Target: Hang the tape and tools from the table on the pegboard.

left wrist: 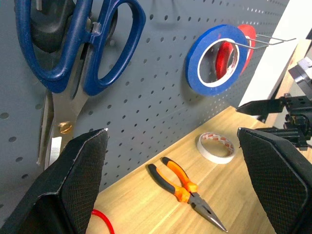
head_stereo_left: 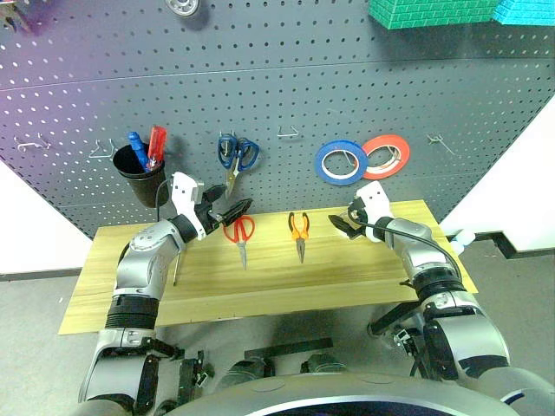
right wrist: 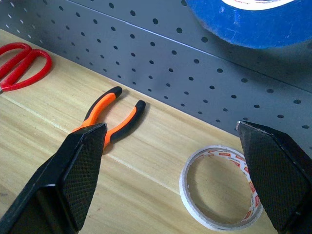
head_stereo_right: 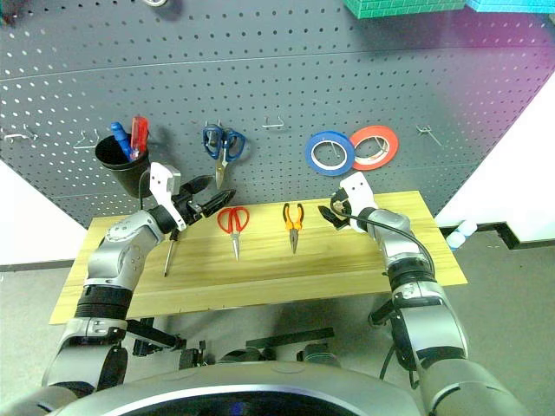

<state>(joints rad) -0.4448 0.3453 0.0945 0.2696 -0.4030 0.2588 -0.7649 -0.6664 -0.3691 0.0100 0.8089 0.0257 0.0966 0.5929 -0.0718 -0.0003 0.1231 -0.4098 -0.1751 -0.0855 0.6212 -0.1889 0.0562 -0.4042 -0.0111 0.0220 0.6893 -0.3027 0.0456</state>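
Tape (right wrist: 219, 187) behind right end effector (head_stereo_left: 343, 225)

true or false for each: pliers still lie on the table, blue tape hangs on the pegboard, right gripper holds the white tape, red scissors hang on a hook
1. The pliers lie on the table. True.
2. The blue tape hangs on the pegboard. True.
3. The right gripper holds the white tape. False: its fingers are open and the tape lies flat on the table.
4. The red scissors hang on a hook. False: they lie on the table; the blue scissors hang.
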